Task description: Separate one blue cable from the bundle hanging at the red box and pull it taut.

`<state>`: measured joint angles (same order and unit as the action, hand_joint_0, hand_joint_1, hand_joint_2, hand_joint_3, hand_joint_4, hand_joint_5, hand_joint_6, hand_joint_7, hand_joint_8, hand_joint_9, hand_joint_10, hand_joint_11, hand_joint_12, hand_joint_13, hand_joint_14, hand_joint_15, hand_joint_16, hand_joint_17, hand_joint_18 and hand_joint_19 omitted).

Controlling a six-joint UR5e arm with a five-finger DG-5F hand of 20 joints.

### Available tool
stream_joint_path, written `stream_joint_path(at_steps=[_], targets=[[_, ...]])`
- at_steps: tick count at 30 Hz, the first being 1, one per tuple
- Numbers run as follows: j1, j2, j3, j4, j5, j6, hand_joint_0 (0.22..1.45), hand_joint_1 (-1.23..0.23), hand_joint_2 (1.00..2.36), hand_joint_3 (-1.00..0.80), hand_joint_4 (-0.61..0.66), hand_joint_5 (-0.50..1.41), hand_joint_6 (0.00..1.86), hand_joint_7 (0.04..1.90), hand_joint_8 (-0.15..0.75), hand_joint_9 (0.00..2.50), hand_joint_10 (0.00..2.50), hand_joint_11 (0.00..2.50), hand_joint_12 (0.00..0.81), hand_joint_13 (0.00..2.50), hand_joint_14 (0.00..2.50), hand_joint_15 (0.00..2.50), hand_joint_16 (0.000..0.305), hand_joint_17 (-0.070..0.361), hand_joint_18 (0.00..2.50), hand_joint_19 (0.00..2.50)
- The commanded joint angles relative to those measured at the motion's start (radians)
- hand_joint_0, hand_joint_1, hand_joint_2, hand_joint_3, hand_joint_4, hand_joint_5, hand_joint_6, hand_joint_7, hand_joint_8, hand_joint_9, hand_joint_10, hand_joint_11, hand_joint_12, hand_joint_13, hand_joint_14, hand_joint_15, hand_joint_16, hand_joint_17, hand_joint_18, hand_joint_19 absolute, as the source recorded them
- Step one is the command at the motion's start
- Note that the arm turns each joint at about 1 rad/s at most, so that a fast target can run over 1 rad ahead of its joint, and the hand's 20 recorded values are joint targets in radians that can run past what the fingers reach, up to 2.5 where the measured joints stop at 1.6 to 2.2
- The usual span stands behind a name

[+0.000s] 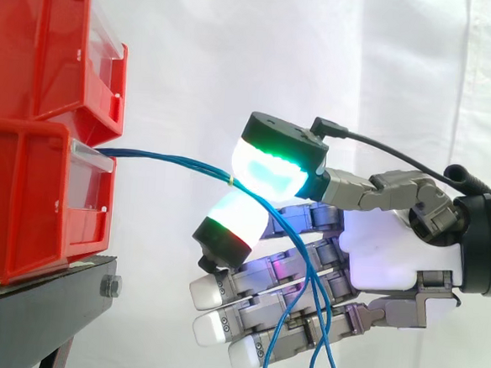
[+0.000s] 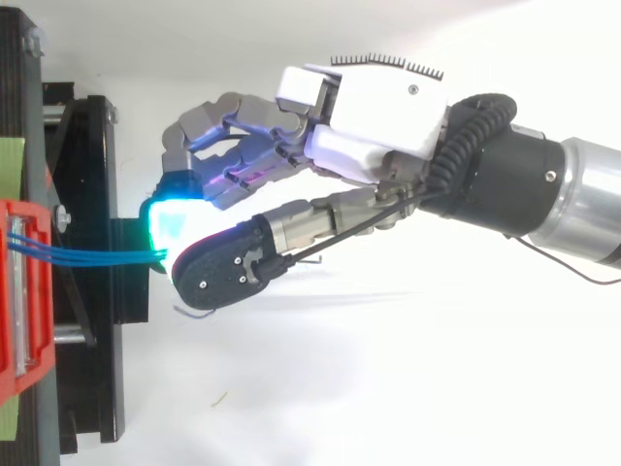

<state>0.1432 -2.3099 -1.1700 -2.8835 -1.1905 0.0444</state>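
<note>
A bundle of thin blue cables [image 1: 167,160] comes out of the lower red bin [image 1: 24,211] and runs right, nearly level, to my hand [image 1: 392,253]. The thumb pad [image 1: 272,171], glowing green and white, and a finger pad [image 1: 239,217] below it pinch the strands where a small yellow tie [image 1: 231,180] sits. Past the pinch the cables drop loosely in front of the other, half-curled fingers. From above, the cables [image 2: 87,254] span the gap between the bin [image 2: 24,291] and the hand [image 2: 378,116]. I cannot tell whether one strand or several are pinched.
A second red bin [image 1: 36,51] is stacked on the lower one. Both stand on a black stand [image 1: 35,304] at the left, also seen from above [image 2: 92,291]. A white curtain hangs behind. The arm comes in from the right.
</note>
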Motion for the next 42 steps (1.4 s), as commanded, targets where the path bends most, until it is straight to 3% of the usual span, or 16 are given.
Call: stream_joint_path(at_steps=[1, 9, 13, 20, 29, 33, 37, 42], targets=[[0.001, 0.000, 0.000, 0.000, 0.000, 0.000, 0.64, -0.82, 1.01, -0.32, -0.08, -0.18, 0.89, 1.23, 0.257, 0.69, 0.02, 0.57, 0.321, 0.67, 0.01, 0.30, 0.036, 0.080, 0.61, 0.27], [-0.001, 0.000, -0.002, 0.000, 0.000, 0.000, 0.75, -0.93, 1.01, -0.39, -0.10, -0.20, 0.90, 1.21, 0.244, 0.64, 0.02, 0.57, 0.321, 0.66, 0.01, 0.29, 0.036, 0.081, 0.61, 0.23], [-0.001, 0.000, -0.002, 0.000, 0.000, 0.000, 0.78, -0.93, 1.00, -0.49, -0.08, -0.20, 0.91, 1.18, 0.240, 0.64, 0.02, 0.55, 0.317, 0.65, 0.01, 0.29, 0.036, 0.080, 0.61, 0.22], [0.001, 0.000, -0.004, 0.001, 0.000, 0.000, 0.80, -0.92, 1.00, -0.50, -0.06, -0.19, 0.91, 1.17, 0.237, 0.66, 0.02, 0.55, 0.313, 0.66, 0.01, 0.29, 0.035, 0.079, 0.62, 0.23], [0.003, 0.000, -0.008, 0.004, 0.000, 0.000, 0.73, -0.90, 1.00, -0.50, 0.04, -0.18, 0.90, 1.19, 0.236, 0.66, 0.02, 0.56, 0.312, 0.66, 0.01, 0.28, 0.035, 0.079, 0.63, 0.22], [0.001, 0.000, -0.008, 0.004, 0.000, 0.000, 0.59, -0.88, 1.00, -0.50, 0.05, -0.17, 0.89, 1.20, 0.244, 0.68, 0.02, 0.57, 0.314, 0.66, 0.01, 0.29, 0.036, 0.080, 0.63, 0.23], [0.003, 0.000, -0.007, 0.004, 0.000, 0.000, 0.48, -0.80, 1.00, -0.50, 0.07, -0.16, 0.89, 1.16, 0.268, 0.70, 0.02, 0.57, 0.344, 0.68, 0.01, 0.29, 0.041, 0.092, 0.66, 0.23], [0.003, 0.000, -0.008, 0.004, 0.000, 0.000, 0.45, -0.67, 1.00, -0.50, 0.10, -0.16, 0.88, 1.16, 0.288, 0.71, 0.02, 0.56, 0.364, 0.68, 0.01, 0.29, 0.045, 0.101, 0.66, 0.22]])
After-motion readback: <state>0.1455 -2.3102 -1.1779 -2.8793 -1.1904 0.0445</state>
